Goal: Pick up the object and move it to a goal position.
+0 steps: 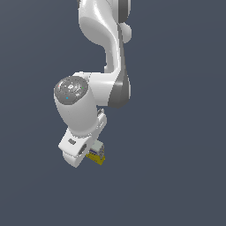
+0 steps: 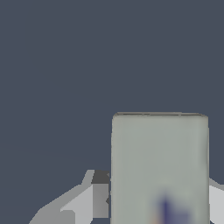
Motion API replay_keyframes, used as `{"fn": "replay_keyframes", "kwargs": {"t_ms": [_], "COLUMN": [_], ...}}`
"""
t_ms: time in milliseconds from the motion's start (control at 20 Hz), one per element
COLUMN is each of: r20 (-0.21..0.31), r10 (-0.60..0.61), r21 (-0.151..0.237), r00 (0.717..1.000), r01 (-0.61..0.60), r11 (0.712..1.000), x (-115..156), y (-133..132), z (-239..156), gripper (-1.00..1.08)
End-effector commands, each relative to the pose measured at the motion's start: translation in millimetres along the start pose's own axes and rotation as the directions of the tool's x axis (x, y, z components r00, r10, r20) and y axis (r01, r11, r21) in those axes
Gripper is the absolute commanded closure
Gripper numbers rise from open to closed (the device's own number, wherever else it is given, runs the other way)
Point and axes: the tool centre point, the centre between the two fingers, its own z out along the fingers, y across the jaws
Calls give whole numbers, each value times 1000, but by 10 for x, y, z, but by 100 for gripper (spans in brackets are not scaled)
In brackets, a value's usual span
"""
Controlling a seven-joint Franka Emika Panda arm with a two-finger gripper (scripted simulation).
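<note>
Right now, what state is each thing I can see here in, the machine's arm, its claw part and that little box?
Robot arm: bent, reaching downward over a plain dark surface.
Gripper: shut on the small box, one finger on either side of it.
Small box: held between the fingers; pale top with blue print faces the wrist camera, yellow lower part shows in the exterior view. Whether it is lifted cannot be told.

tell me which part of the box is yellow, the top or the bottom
The bottom. In the exterior view the box shows a yellow lower band, below a pale top with blue print, beside the gripper.
</note>
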Motion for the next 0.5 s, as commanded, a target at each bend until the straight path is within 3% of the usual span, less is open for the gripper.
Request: {"fn": "replay_keyframes", "kwargs": {"t_ms": [0, 450], "r20": [0, 0], "r10": [-1, -1], "r21": [0, 0], "r00": [1000, 1000], "r01": [1, 1], "r11": [1000, 1000], "x": [-99, -266], "y": [119, 334], "z": [-30, -77], "gripper": [108, 108]}}
